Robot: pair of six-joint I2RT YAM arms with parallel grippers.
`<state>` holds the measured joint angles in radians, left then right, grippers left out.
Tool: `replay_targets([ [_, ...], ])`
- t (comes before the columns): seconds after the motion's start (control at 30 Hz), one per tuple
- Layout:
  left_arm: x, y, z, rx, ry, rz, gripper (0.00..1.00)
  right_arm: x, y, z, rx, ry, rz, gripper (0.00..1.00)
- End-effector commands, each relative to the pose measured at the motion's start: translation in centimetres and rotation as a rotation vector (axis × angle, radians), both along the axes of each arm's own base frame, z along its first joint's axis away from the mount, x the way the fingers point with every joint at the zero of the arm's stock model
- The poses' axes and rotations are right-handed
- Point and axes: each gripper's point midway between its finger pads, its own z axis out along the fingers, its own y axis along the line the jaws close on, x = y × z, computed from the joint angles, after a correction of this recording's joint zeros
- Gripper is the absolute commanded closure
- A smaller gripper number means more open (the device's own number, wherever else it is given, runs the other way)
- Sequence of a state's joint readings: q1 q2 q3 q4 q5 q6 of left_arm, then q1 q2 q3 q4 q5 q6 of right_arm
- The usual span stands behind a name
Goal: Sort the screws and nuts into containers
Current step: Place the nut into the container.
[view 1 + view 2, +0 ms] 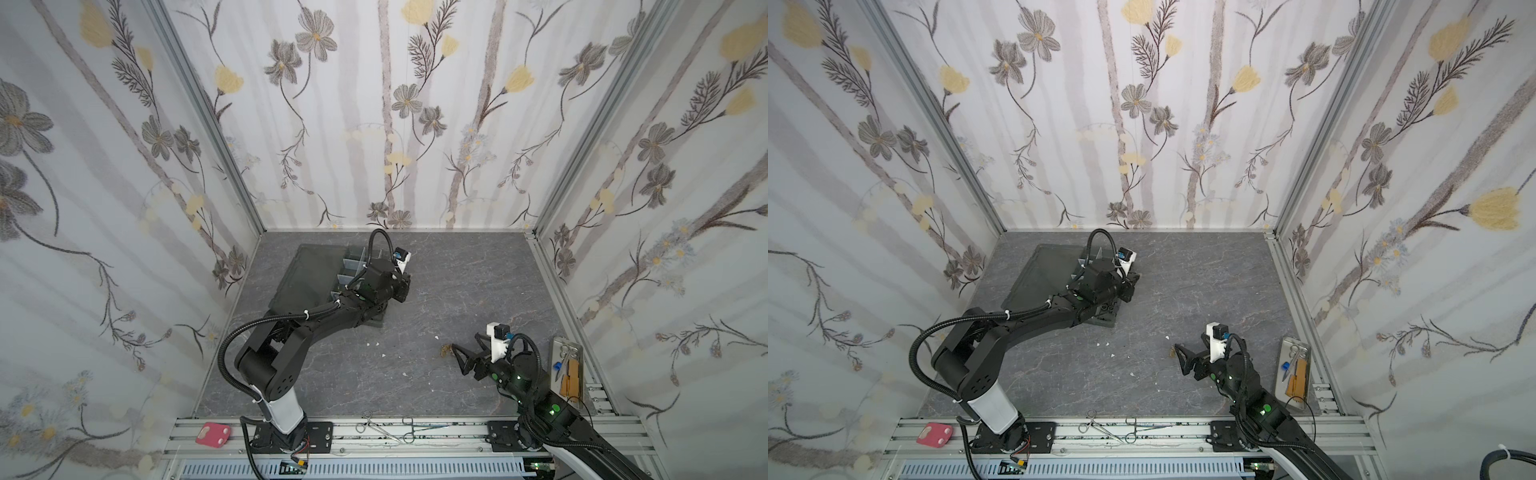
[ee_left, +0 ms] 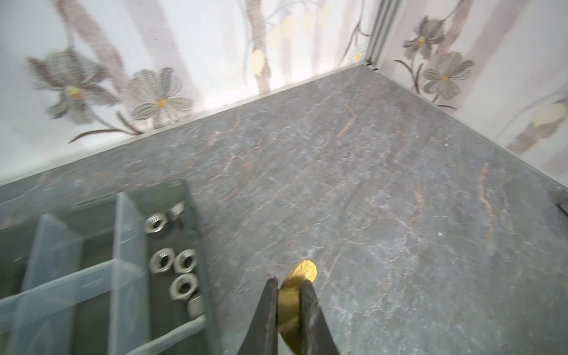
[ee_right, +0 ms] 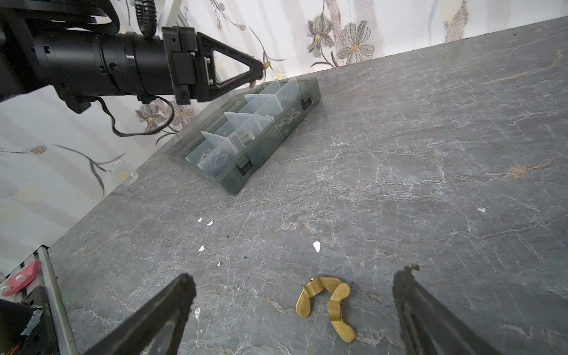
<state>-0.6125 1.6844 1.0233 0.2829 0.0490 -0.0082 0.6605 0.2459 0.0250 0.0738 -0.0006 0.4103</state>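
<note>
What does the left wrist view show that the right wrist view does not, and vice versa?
Left wrist only: silver nuts clearly, in an edge cell. Right wrist only: two brass wing nuts on the table between the right gripper's open fingers; white specks. Both: the organizer box, the left gripper shut on a brass piece.

The box (image 3: 270,150) is showing smoky, glossy translucent plastic, its dividers (image 3: 242,123) looking pale and frosted. The nuts (image 2: 174,290) are gleaming as bright silver metal. The wing nuts (image 3: 334,310) are showing dull brass-gold metal. The table (image 3: 430,153) is looking matt, grey, marbled.
</note>
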Motion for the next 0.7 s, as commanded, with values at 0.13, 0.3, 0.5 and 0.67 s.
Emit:
replay_targets([
  [0.13, 0.9, 11.8, -3.2, 0.067, 0.193, 0.331, 0.89, 0.2, 0.1, 0.8, 0.023, -0.023, -0.003, 0.0],
  [0.3, 1.4, 18.2, -5.0, 0.058, 0.293, 0.549, 0.88, 0.2, 0.1, 0.8, 0.022, -0.023, -0.004, 0.0],
  [0.5, 1.6, 19.2, -7.9, 0.12, 0.397, 0.582, 0.88, 0.2, 0.1, 0.7, 0.022, -0.023, -0.002, 0.0],
  [0.67, 2.2, 18.9, -9.0, 0.118, 0.414, 0.574, 0.76, 0.2, 0.1, 0.7, 0.021, -0.022, -0.006, 0.0],
])
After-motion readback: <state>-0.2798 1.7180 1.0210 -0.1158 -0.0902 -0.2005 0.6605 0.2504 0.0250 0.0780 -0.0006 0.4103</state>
